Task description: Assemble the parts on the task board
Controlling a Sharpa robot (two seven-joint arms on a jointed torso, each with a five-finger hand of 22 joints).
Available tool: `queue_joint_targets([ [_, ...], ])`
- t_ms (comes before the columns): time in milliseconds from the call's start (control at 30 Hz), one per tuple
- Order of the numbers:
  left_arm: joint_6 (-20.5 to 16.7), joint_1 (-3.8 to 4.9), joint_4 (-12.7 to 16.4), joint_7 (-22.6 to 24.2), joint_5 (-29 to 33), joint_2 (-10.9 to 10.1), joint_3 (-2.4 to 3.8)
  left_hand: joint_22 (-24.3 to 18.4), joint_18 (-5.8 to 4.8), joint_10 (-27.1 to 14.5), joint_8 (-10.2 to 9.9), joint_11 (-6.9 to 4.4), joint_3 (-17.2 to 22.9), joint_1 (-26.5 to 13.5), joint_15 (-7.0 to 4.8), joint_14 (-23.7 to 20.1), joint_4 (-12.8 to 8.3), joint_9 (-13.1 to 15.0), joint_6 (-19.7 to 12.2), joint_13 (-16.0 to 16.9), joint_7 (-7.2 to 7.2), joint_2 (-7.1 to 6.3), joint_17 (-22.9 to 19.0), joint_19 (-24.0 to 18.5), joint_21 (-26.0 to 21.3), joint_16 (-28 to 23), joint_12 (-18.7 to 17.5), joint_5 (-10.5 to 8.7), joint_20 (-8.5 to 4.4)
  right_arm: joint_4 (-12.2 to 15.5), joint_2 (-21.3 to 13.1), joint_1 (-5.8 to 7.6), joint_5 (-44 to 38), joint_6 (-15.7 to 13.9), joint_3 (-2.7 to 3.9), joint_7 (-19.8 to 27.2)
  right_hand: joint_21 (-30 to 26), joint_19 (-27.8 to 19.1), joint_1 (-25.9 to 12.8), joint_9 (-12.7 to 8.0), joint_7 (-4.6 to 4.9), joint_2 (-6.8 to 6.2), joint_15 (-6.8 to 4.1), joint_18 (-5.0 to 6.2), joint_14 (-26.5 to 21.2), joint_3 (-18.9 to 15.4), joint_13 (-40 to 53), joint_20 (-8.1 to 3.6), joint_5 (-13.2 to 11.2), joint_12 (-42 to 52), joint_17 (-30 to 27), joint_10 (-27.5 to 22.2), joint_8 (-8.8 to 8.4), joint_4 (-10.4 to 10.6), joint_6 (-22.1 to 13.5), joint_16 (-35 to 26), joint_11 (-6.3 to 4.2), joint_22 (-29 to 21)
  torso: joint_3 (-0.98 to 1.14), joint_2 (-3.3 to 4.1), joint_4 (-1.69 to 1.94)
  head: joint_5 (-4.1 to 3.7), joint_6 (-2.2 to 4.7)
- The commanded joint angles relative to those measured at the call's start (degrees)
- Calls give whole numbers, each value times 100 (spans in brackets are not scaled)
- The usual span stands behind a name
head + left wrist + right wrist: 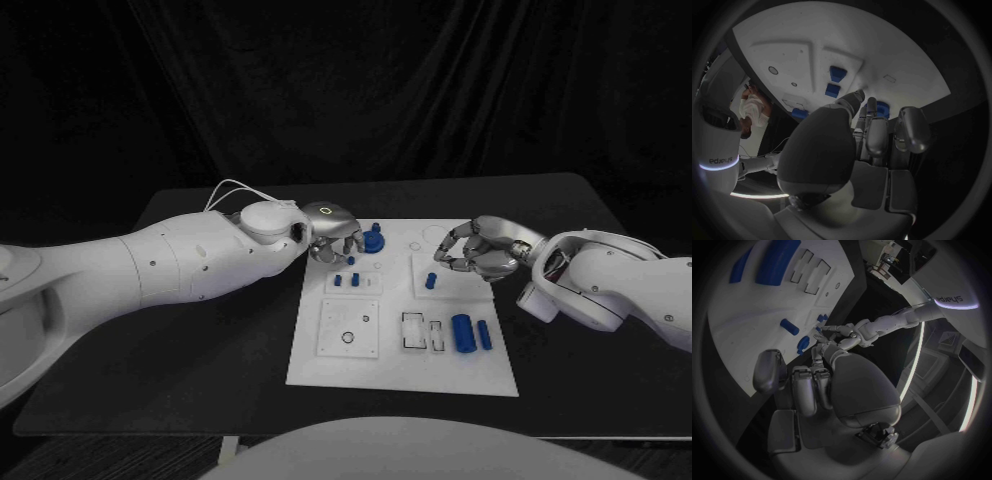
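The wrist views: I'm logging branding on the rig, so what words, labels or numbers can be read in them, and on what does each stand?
"sharpa", on the white arm in the right wrist view, above a glowing ring.
"sharpa", shown mirrored or upside down, on the white arm in the left wrist view, above a glowing ring.
The task board carries no readable text or numbers.

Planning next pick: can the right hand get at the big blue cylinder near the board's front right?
Probably yes. The big blue cylinder lies uncovered on the task board, and the right hand hovers just behind it with nothing between.
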Motion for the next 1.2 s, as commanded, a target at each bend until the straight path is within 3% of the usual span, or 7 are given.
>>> queue_joint_targets([
  [33,-669,-5,69,245,6,-64,6,834,105,-86,-28,29,6,-50,4,-18,36,-10,-35,-15,-10,-52,-13,-25,-24,-31,-58,-65,10,40,-65,-6,-25,-242,4,37,-33,-40,24,-7,-8,-20,-41,107,605,-9,1507,6,27,8,1510,607,-4,-34,39,14,-41,782,1,3,4,-2,-1],
  [333,-1021,120,368,320,6,-408,8,824,112,-241,-12,28,-19,-77,5,-30,89,-18,-22,-26,-43,-114,-65,-38,-72,-69,-127,-149,13,124,-207,197,-25,-760,5,265,-90,-43,-193,-70,-50,-92,-58,113,605,-180,1493,-4,-698,1,1510,589,-24,173,143,14,-70,773,-4,-1,10,11,-1],
  [500,-1124,233,784,416,6,-831,8,818,117,-317,58,-10,-191,-399,1,-22,403,-12,131,16,-108,-304,-71,-40,-115,-86,-116,-650,15,158,-273,466,-61,-1001,5,388,-813,-309,-249,-197,-185,-217,-220,244,-20,-402,-99,-154,-1391,-1013,338,-976,-181,534,425,-1237,-214,456,-11,-11,9,44,-1],
  [767,-1570,403,1277,856,1010,-1424,6,775,134,-619,36,70,-802,-959,56,-136,974,-52,186,185,3,-285,-204,-135,-378,-182,-37,-785,49,0,-320,897,-556,-1226,6,384,-1202,-272,129,-294,-195,-412,-252,274,-81,-359,-3478,-206,-1298,-4357,-106,-3041,-375,767,611,-1549,-238,275,-21,-40,-6,88,-1],
  [967,-1802,449,1283,1520,2917,-1569,5,402,301,-1490,-62,550,-1255,-1771,609,-2730,955,-147,99,329,234,-51,-2632,-1342,-2261,-2227,90,-313,371,-392,-96,944,-1341,-1223,4,423,-2103,-716,377,-301,-39,-601,-12,383,-508,-156,-4686,-47,-1218,-6051,-739,-3642,-459,847,790,-2146,26,-60,-70,-70,1,192,-1],
  [1067,-1617,455,1211,2078,4430,-1552,3,47,126,-2391,-52,858,-1727,-2194,1181,-4619,889,-260,-36,205,583,556,-3012,-3510,-4147,-3135,62,475,644,-631,45,863,-1839,-1029,4,429,-2425,-887,394,-348,26,-668,107,423,-679,-239,-4990,76,-1525,-6439,-926,-4064,-616,867,705,-2301,181,-173,-107,-101,0,221,-1],
  [1200,-1013,444,1118,2748,5949,-1506,2,-709,18,-3375,-49,882,-2174,-2009,1384,-6496,988,-397,-255,-170,828,824,-3996,-5580,-5695,-4440,1,323,884,-846,164,725,-2403,-920,4,459,-2225,-714,328,-399,-23,-694,98,409,-599,-431,-5180,119,-1887,-6459,-857,-3993,-764,967,758,-2144,168,-83,-140,-151,64,163,-1],
])
